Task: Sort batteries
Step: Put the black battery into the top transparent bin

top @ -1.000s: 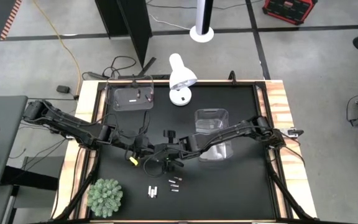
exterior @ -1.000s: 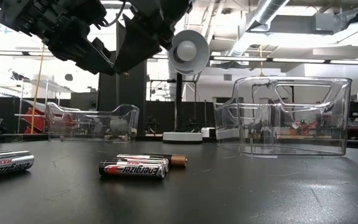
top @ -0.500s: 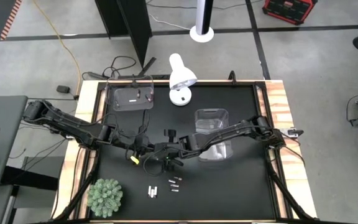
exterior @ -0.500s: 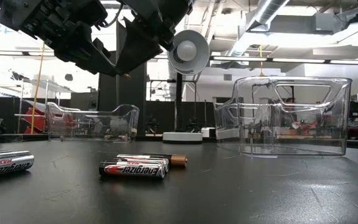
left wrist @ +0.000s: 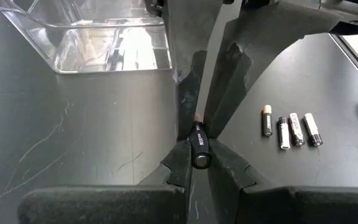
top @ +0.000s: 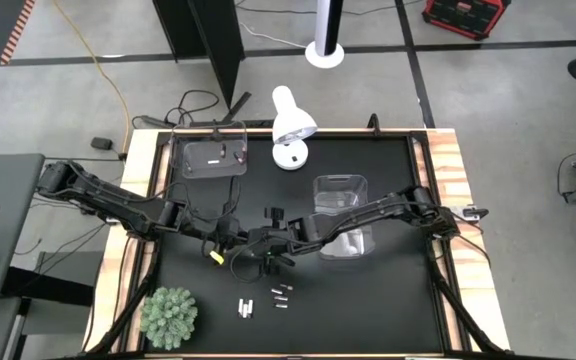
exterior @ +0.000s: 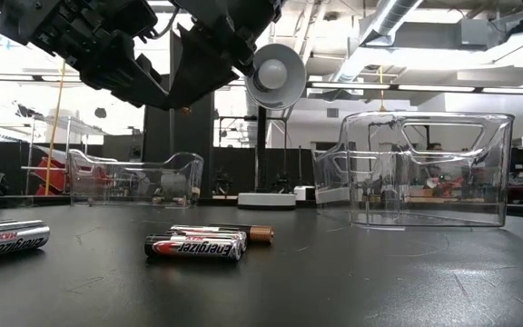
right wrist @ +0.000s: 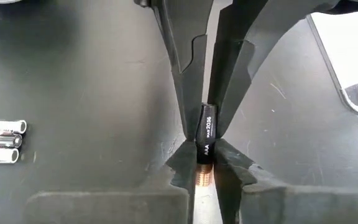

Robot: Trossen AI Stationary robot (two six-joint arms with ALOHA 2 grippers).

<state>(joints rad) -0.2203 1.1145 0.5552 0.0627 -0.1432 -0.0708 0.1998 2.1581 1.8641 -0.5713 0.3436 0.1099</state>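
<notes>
One dark slim cylindrical battery with a copper-coloured end [left wrist: 199, 144] hangs in the air above the middle of the black bench [top: 388, 300], caught between the two hands, which meet tip to tip. The left hand [top: 230, 247] is clenched on the battery's dark end. The right hand [top: 253, 245] sits around the copper end; whether it grips or has let go I cannot tell.

Nearer the front edge, four loose batteries [left wrist: 291, 129] lie side by side on the bench. Just beside them are three silver ones [right wrist: 2, 140].

A clear plastic bin [top: 340, 215] stands under the right arm. A second clear plastic bin [top: 208, 158] sits at the back left corner with small things inside. A white desk lamp [top: 291, 125] stands between them at the back. A green spiky ball plant [top: 170, 315] sits at the front left.
</notes>
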